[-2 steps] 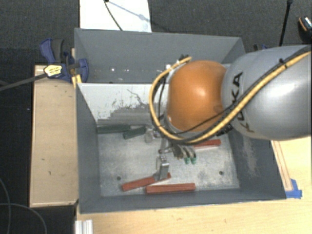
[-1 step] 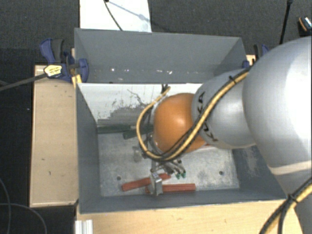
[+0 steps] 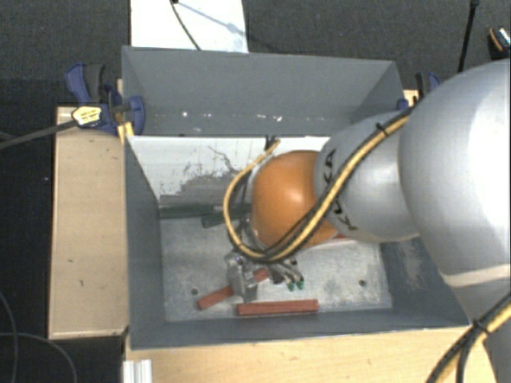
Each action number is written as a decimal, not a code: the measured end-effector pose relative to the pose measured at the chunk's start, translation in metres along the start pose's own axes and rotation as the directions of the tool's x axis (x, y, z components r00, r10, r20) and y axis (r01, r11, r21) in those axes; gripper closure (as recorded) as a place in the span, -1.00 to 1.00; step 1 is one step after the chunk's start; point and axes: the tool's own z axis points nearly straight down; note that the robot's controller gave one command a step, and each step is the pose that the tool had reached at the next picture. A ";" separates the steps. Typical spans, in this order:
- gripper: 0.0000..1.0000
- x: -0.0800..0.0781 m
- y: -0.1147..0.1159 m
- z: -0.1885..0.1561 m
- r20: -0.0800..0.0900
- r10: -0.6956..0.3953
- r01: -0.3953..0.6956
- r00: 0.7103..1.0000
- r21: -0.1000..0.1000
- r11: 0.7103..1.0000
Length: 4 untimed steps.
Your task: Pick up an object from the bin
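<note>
My gripper (image 3: 243,281) is low over the bin's front middle, under the orange cover. It stands right on a slanted red-brown stick (image 3: 214,298), which runs from the front left up under it. A second red-brown stick (image 3: 277,308) lies flat along the front wall, just below and to the right of the gripper. Small green pieces (image 3: 295,284) sit close to the gripper's right side.
A dark long bar (image 3: 188,210) lies on the floor at the back left, partly behind the arm. The arm and its orange cover hide the bin's middle and right. Bare floor shows at the left and at the front right.
</note>
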 end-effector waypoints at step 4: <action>1.00 0.016 0.021 0.001 -0.002 0.267 -0.267 0.964 0.001 0.964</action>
